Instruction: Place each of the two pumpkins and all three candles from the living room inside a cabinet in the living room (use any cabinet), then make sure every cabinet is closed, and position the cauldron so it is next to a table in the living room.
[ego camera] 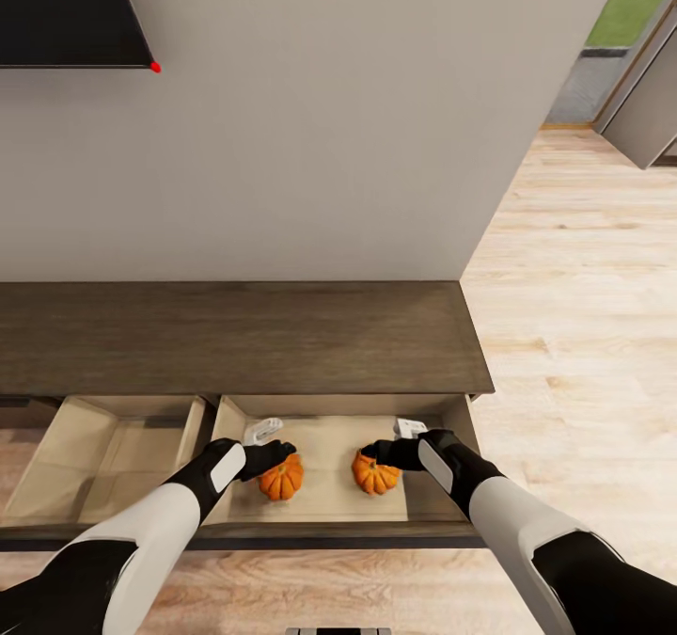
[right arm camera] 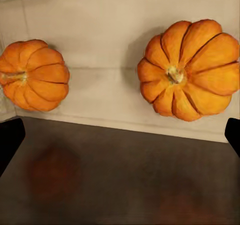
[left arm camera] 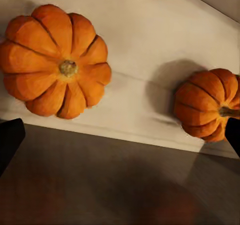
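Both pumpkins, left pumpkin (ego camera: 281, 478) and right pumpkin (ego camera: 374, 474), rest apart on the pale floor of the cabinet's (ego camera: 235, 334) open right-hand drawer (ego camera: 329, 503), with the left gripper (ego camera: 270, 456) and right gripper (ego camera: 384, 452) above them, jaws spread wide, holding nothing.

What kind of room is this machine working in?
Most likely a living room in a home: a long low wooden cabinet stands against a plain wall under a wall-mounted dark screen, on pale wood flooring. Two pumpkins sit in its open drawer.
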